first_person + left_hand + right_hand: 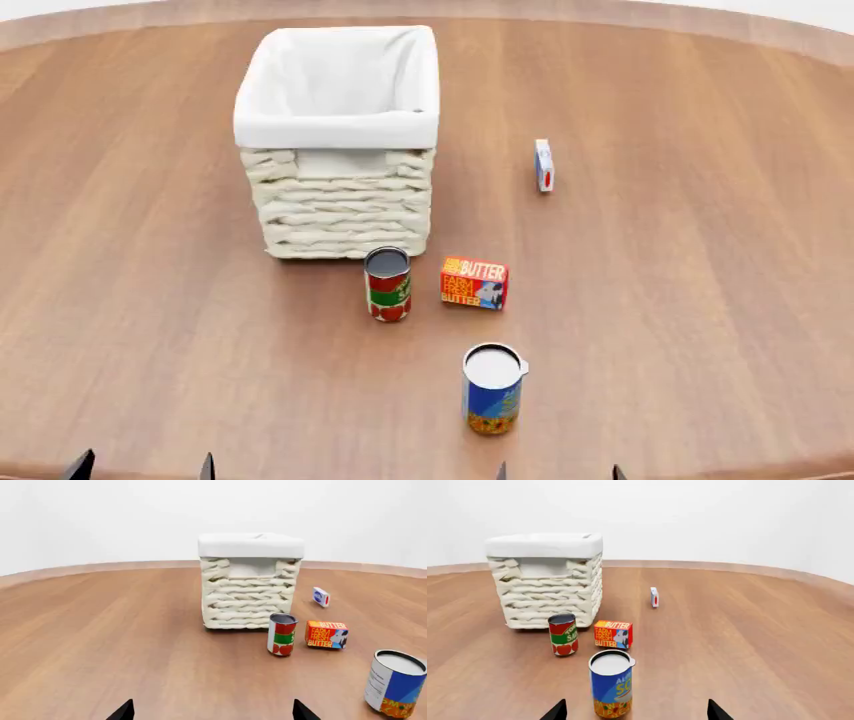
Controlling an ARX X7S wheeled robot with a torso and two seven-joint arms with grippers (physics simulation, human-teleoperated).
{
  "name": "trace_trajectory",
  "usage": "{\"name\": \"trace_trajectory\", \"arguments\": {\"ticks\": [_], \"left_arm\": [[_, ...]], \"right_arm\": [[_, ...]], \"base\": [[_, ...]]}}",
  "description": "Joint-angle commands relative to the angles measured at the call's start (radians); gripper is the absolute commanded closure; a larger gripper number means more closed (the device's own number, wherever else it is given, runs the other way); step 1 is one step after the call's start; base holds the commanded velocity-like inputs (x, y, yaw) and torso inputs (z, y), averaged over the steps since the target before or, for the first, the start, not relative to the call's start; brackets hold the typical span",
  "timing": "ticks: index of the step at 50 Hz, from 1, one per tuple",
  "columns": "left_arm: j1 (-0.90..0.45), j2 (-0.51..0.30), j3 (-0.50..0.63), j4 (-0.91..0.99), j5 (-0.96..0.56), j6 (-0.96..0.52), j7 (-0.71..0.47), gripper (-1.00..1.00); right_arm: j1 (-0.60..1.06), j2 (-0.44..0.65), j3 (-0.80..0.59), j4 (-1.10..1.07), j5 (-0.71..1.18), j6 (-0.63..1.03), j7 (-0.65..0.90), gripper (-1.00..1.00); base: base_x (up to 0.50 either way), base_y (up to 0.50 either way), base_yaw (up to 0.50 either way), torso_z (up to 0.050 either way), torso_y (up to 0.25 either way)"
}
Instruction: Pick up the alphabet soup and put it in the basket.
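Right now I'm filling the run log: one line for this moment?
phase: pre-grasp | alphabet soup: upright on table, untouched | basket: empty | left tool: open | right tool: open

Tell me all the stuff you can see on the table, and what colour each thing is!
basket: one, cream wicker with a white cloth liner, at the far left of the group, open and empty inside.
alphabet soup: one, blue label turning orange-yellow at the base, pale top, upright, nearest the robot.
red-and-green can: one, dark top, upright just in front of the basket.
butter box: one, orange with a blue patch, beside the red-and-green can.
small box: one, white, blue and red, on edge, to the right of the basket.
table: one, brown wood, under everything.
left gripper: only dark fingers' tips show, spread apart, holding nothing.
right gripper: the same, spread apart in front of the alphabet soup.
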Motion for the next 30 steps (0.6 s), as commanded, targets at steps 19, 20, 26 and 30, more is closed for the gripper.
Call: {"name": "trace_trajectory", "arguments": {"ticks": [19,20,26,30], "left_arm": [[0.139,-0.064,0.069,0.704,0.037,-0.304,-0.135,-1.00],[0.143,-0.067,0.071,0.725,0.037,-0.312,-0.137,-1.00],[0.162,-0.076,0.086,0.897,0.058,-0.409,-0.154,-1.00],[0.168,-0.081,0.092,0.974,0.068,-0.444,-0.167,-1.00]], "right_arm": [[-0.065,0.077,-0.056,-0.517,0.098,0.219,0.069,-1.00],[-0.066,0.079,-0.058,-0.529,0.099,0.223,0.072,-1.00],[-0.076,0.093,-0.067,-0.637,0.104,0.272,0.089,-1.00],[-0.083,0.102,-0.069,-0.721,0.107,0.311,0.104,-1.00]], "base": [[0.00,0.00,0.00,0.000,0.000],[0.00,0.00,0.00,0.000,0.000],[0.00,0.00,0.00,0.000,0.000],[0.00,0.00,0.00,0.000,0.000]]}}
